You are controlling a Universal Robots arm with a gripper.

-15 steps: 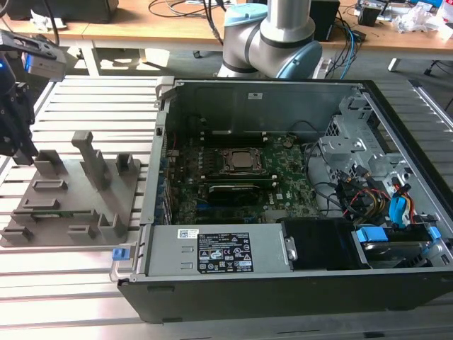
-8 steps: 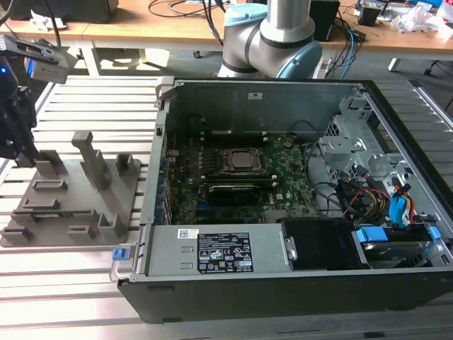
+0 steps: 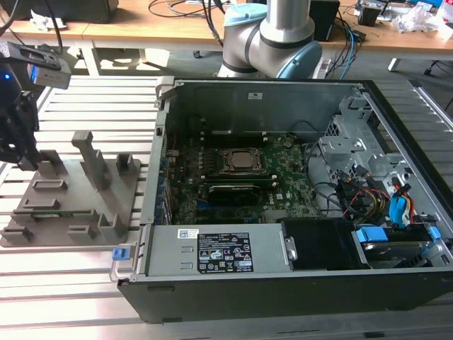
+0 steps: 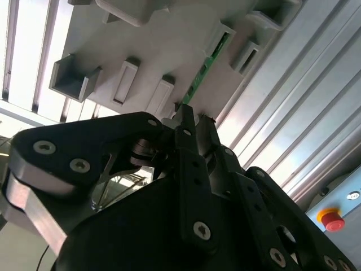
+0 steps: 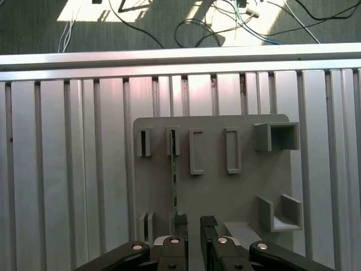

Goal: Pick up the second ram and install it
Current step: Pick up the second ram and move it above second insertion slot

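Over the grey holder tray point(image 5: 214, 192), beside an open computer case point(image 3: 262, 99), the gripper point(image 5: 194, 223) hangs unclenched; one finger covers an end of the second ram point(image 5: 174, 180).

No readable text; case label point(image 3: 223, 253) illegible

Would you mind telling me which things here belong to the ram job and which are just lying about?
Job in hand:
- the second ram, standing on edge in the grey holder tray
- the gripper, at the ram's near end
- the motherboard in the open computer case

Lying about:
- loose cables on the floor
- a red stop button
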